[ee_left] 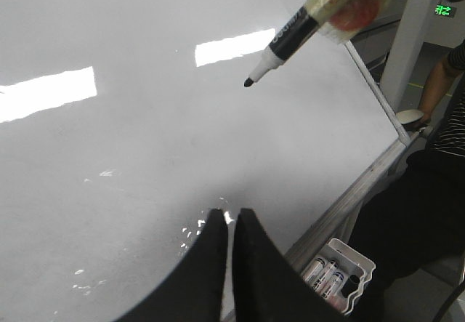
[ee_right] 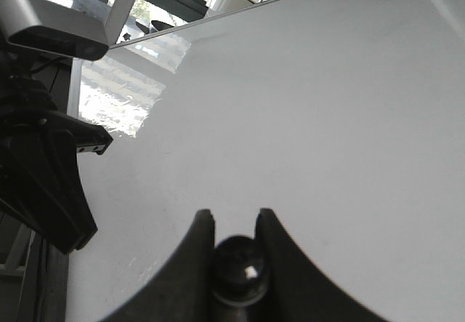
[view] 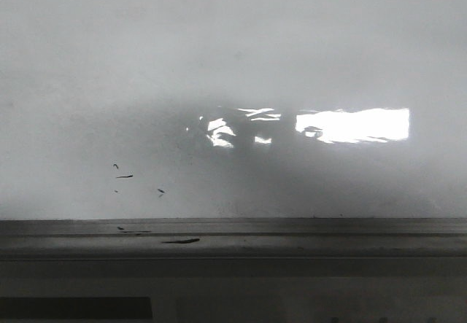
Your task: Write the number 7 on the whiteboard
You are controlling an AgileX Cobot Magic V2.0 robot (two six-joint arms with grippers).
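I see the glossy white-grey whiteboard (view: 233, 60) with a few small black marks. Left gripper (ee_left: 231, 224) closed, empty. Right gripper (ee_right: 235, 224) clamps the uncapped black marker (ee_left: 290, 35), at 1 o'clock in the left wrist view.

Light: dim, grey, grainy front view | Glare: bright rectangle on whiteboard (view: 219, 60), right of centre | Shadow: dark band around glare | Focus: wrist views sharper, daylit

Probably an office or lab: large whiteboard (view: 233, 60), green digital display (ee_left: 445, 9), building windows (ee_right: 163, 2) beyond.
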